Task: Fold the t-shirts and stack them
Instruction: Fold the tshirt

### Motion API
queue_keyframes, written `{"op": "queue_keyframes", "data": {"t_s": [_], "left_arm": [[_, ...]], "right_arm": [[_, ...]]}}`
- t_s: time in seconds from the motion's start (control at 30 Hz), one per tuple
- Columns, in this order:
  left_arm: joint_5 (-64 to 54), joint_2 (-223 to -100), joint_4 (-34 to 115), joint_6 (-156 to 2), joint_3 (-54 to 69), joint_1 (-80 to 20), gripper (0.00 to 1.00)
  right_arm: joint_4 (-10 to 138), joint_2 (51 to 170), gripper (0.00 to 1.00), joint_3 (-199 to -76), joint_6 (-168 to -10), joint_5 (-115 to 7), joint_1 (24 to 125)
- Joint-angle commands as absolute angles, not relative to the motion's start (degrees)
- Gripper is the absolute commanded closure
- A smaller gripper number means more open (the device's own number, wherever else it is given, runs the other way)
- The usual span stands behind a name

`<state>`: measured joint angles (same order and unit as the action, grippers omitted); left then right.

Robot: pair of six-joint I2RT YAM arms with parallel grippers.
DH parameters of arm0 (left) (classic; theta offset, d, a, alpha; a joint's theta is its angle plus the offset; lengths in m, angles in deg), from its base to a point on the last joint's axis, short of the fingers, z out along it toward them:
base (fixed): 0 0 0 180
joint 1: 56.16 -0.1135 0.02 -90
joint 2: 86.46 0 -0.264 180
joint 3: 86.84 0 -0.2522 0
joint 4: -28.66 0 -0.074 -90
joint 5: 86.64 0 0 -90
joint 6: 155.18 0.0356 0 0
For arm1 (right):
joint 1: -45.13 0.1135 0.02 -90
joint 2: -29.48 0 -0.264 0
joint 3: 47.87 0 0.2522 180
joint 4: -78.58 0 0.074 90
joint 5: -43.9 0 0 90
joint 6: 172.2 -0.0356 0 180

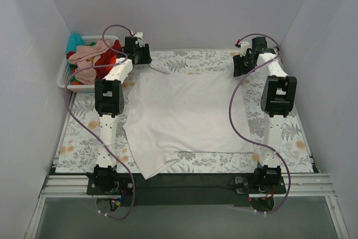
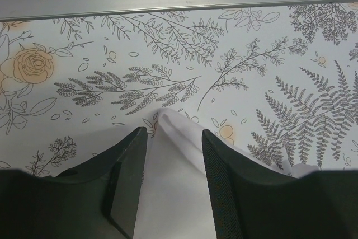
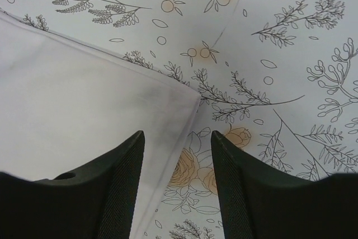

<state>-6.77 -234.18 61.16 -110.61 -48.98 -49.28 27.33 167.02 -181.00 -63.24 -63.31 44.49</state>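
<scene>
While the white t-shirt [image 1: 184,116] lies spread flat on the tabletop [image 1: 291,132], lower your left tool [image 2: 173,138] and right tool [image 3: 176,138], both open and empty, squarely over its far corners and pinch evenly.

Left arm [image 1: 109,96], right arm [image 1: 277,93] outstretched, fingers [image 2: 128,160] parted

Plain white walls [image 1: 179,4] (3 sides), floral-print table [image 1: 299,138]
</scene>
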Motion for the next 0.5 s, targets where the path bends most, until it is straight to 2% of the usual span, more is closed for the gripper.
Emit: {"op": "queue_keyframes", "data": {"t_s": [0.0,0.23,0.47], "left_arm": [[-7.98,-234.64,59.64,-111.49,-51.47,-49.39,0.57],[-7.81,-236.05,58.86,-111.85,-51.91,-49.39,0.59],[-7.98,-237.63,58.24,-112.37,-53.22,-49.39,0.61]], "right_arm": [[29.14,166.33,0.42,-182.39,-64.62,-65.17,43.29],[29.49,166.59,0.36,-182.65,-64.97,-65.17,43.20],[30.10,168.17,0.36,-183.27,-65.50,-65.08,43.20]]}}
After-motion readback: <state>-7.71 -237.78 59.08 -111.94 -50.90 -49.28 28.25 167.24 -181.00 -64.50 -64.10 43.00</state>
